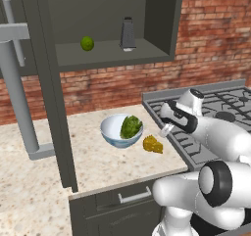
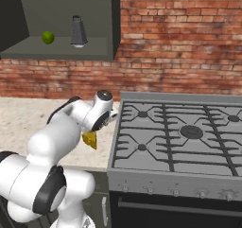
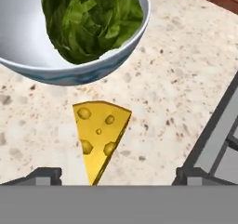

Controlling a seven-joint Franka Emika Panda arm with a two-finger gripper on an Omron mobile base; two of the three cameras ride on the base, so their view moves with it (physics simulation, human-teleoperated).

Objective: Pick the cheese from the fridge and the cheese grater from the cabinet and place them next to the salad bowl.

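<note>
1. The salad bowl (image 3: pixel 74 56) lay beyond the fingertips, up and to the left.
2. The cheese (image 3: pixel 100 137) lay flat on the counter (image 3: pixel 176 69) just short of the bowl, between the two spread fingertips (image 3: pixel 44 175). Its long axis ran back toward the gripper (image 3: pixel 118 177), point nearest.
3. The jaws stood wide apart and held nothing.
4. The cheese grater (image 1: pixel 128 34) stood upright on the cabinet (image 1: pixel 162 19) shelf, well above the fingers; reaching it is judged the next step.
</note>
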